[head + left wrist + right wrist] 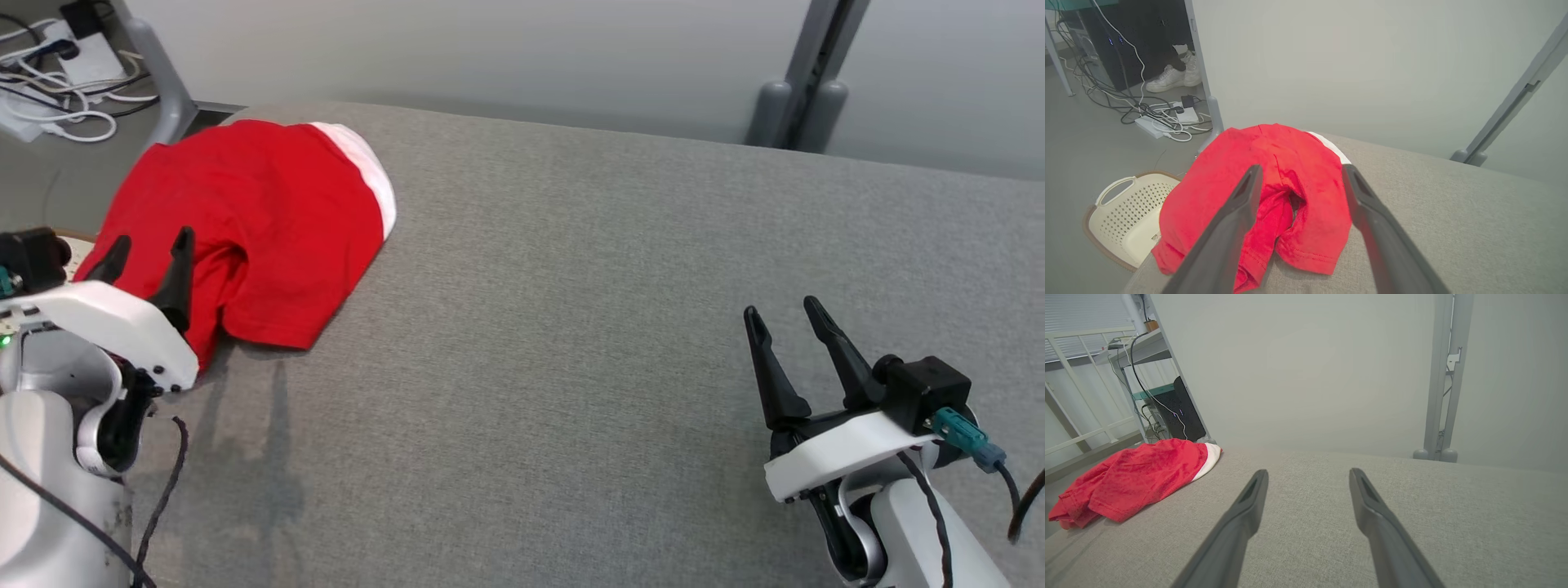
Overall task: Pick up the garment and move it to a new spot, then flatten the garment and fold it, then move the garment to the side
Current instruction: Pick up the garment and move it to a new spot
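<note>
red garment [269, 204], with a white band along its far edge, lies rumpled in a loose heap. it sits at the far left corner of the grey cloth-covered desk [571, 327]. near hem bunched, folds overlapping, left part drooping past the desk edge. left pincer [153, 238] released, fingers spread by the near hem, gripping nothing. right pincer [780, 308] released, well apart, over bare desk.

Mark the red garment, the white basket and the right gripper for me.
red garment [269, 212], head view, middle of the red cloth.
white basket [1122, 216], left wrist view, its perforated wall.
right gripper [781, 310], head view, midway between the open fingers' tips.
</note>
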